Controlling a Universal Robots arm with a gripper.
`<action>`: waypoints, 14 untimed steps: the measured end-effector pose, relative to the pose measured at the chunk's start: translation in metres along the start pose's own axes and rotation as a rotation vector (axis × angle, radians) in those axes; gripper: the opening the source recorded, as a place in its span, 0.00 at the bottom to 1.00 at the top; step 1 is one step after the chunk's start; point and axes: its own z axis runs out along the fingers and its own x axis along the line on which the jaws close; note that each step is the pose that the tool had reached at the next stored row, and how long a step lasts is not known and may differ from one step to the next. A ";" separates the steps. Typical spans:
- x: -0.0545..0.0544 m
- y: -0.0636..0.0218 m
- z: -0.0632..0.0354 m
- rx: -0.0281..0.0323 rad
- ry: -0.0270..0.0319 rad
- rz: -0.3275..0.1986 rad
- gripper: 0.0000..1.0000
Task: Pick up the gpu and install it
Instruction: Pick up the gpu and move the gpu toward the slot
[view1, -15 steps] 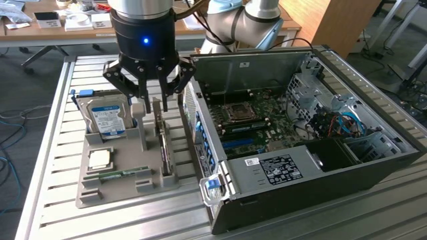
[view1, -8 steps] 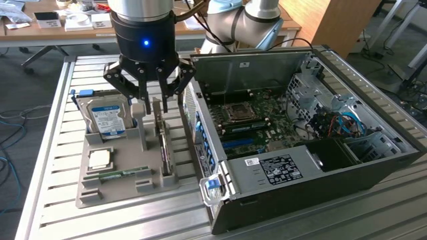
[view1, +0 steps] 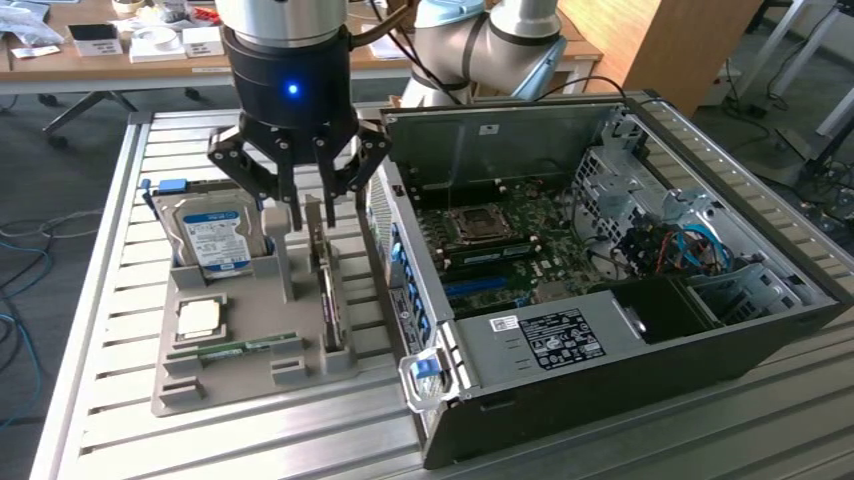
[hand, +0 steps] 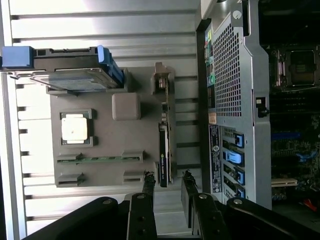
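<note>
The gpu (view1: 328, 295) is a thin black card standing on edge in a slot of the grey tray (view1: 227, 385), on the side nearest the computer case. My gripper (view1: 308, 222) hangs over the card's far end, its two black fingers apart and set either side of the card's line. In the wrist view the gpu (hand: 164, 150) appears edge-on, and my gripper (hand: 167, 187) stands open around its end with a gap on both sides. Nothing is gripped.
The tray also holds a silver hard drive (view1: 214, 240) with blue clips, a CPU (view1: 200, 318) and a green memory stick (view1: 247, 347). The open computer case (view1: 601, 330) stands close by on the exterior view's right, motherboard (view1: 494, 240) exposed. Everything rests on a slatted metal table (view1: 267, 440).
</note>
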 end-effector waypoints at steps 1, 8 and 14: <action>0.000 -0.0001 0.0011 0.0000 0.0000 0.000 0.36; 0.000 -0.0005 0.0113 -0.0001 -0.0001 0.000 0.36; 0.000 -0.0008 0.0169 0.0003 0.0002 0.000 0.36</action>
